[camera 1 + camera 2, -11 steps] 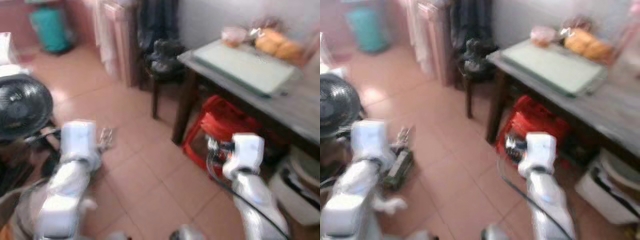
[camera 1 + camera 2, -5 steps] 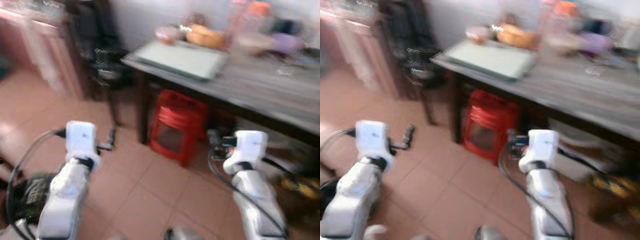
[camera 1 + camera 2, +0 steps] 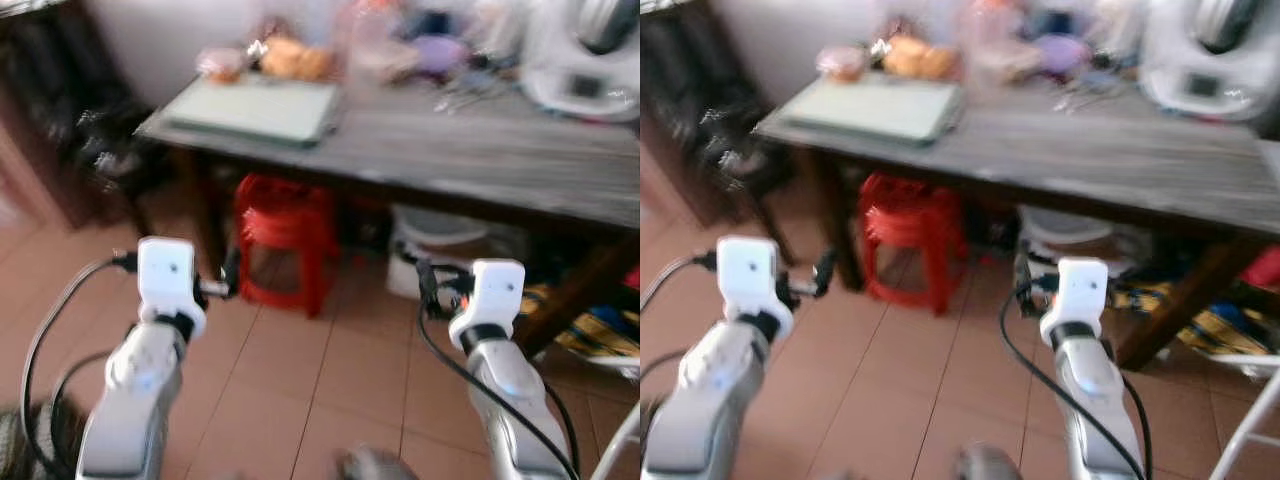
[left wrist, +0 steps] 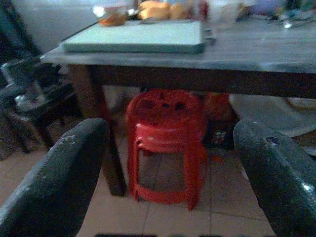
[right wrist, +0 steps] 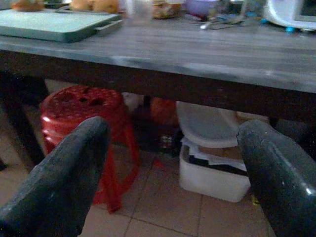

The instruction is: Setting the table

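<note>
A dark wooden table [image 3: 480, 150] stands ahead of me. On it lie a pale green tray [image 3: 255, 105], a small pink bowl [image 3: 220, 64], orange-brown food [image 3: 292, 60], a purple bowl [image 3: 440, 50], some blurred utensils [image 3: 470, 95] and a white appliance [image 3: 585, 60]. My left gripper [image 3: 229, 277] is held out a little above table-top height, short of the table's left leg. In the left wrist view its fingers [image 4: 64, 177] are spread wide, open and empty. My right gripper [image 3: 424, 280] hangs at the same height facing the table, its fingers [image 5: 59, 173] also open and empty.
A red plastic stool [image 3: 280, 235] stands under the table's left part, and a white lidded bin [image 3: 440, 240] sits under the middle. A dark chair with clutter [image 3: 105, 150] is at the left. Yellow and blue items [image 3: 590, 325] lie on the floor at right.
The whole view has swung right and the table has come closer and more square-on, so the camera moved. Both arms keep the same raised pose, fingers apart.
</note>
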### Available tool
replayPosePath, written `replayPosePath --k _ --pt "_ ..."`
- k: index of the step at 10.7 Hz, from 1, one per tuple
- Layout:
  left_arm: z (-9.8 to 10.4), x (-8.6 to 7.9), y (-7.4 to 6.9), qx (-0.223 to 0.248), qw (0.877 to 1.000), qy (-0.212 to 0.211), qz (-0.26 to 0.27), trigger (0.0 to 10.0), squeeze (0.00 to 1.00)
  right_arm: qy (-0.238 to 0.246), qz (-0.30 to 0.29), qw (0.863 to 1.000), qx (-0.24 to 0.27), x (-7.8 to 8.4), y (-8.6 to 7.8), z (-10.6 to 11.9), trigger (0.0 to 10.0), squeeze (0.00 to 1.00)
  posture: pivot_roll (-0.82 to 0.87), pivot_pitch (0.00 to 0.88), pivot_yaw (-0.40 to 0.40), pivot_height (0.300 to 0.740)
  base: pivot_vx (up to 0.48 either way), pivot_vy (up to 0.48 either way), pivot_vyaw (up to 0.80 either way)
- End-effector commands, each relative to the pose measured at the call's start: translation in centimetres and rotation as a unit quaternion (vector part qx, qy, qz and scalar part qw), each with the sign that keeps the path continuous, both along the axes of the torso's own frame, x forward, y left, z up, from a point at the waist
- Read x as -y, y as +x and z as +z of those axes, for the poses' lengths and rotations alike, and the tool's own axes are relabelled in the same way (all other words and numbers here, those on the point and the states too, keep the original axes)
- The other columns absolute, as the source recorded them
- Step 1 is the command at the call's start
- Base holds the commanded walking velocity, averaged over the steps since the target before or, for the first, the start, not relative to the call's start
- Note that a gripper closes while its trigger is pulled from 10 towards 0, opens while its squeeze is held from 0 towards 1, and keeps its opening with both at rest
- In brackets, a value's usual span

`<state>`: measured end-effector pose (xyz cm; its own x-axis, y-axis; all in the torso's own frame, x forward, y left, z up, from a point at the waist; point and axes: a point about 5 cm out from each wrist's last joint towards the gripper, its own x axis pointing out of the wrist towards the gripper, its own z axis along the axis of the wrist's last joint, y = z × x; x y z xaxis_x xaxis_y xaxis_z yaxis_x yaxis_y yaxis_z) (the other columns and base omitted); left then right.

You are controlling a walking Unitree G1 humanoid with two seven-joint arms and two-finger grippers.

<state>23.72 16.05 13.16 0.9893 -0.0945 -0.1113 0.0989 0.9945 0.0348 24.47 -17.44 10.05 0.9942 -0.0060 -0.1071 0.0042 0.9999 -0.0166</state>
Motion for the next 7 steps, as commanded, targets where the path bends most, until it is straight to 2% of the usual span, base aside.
replayPosePath --k 1,4,6,7 --pt "0.0 0.3 -0.1 0.002 1.0 -0.001 -0.009 10.0 0.0 -0.008 -0.006 1.0 0.004 0.6 0.1 0.2 10.0 0.0 0.04 0.0 0.009 0.74 0.0 0.0 -0.8" --pt "0.0 0.2 -0.3 0.012 1.0 0.004 0.005 10.0 0.0 -0.014 -0.007 1.0 0.02 0.4 -0.4 0.4 10.0 0.0 0.04 0.0 0.01 0.74 0.0 0.0 -0.8" --pt "-0.8 0.3 -0.2 0.025 0.999 0.026 0.025 10.0 0.0 -0.044 -0.008 0.998 0.048 0.1 -0.5 0.9 10.0 0.0 0.04 0.0 0.004 0.74 0.0 0.0 0.0" --pt "-2.0 0.3 0.0 0.014 0.999 0.01 0.032 10.0 0.0 -0.038 -0.014 0.998 0.047 0.1 -0.3 0.4 10.0 0.0 0.04 0.0 0.0 0.74 0.0 0.0 0.0"
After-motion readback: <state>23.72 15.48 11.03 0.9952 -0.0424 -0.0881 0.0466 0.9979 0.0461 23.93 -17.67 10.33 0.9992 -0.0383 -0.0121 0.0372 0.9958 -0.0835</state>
